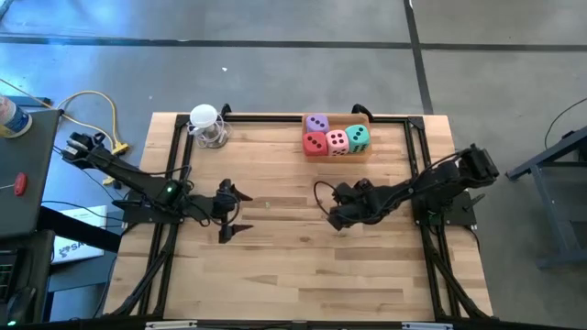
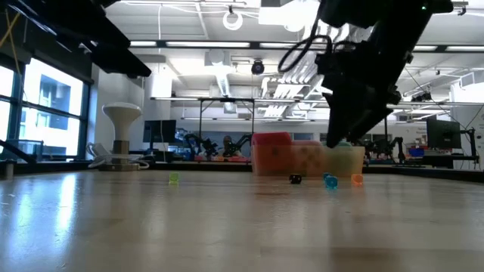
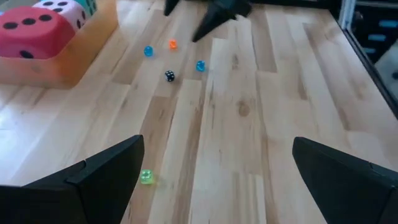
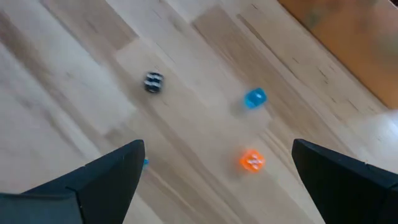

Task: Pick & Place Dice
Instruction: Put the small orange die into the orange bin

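Four large dice sit together in a shallow orange plastic box at the table's far middle: red, purple, pink and teal-green. The red die also shows in the left wrist view. My right gripper hangs open and slanted down, near of the box, over several tiny dice: black, blue and orange. My left gripper is open at the table's left middle, above the wood, with a tiny green die by one finger.
A white stand sits at the far left corner. Black frame rails run along the table's left, right and far edges. Bare wood lies between the two grippers and toward the near edge.
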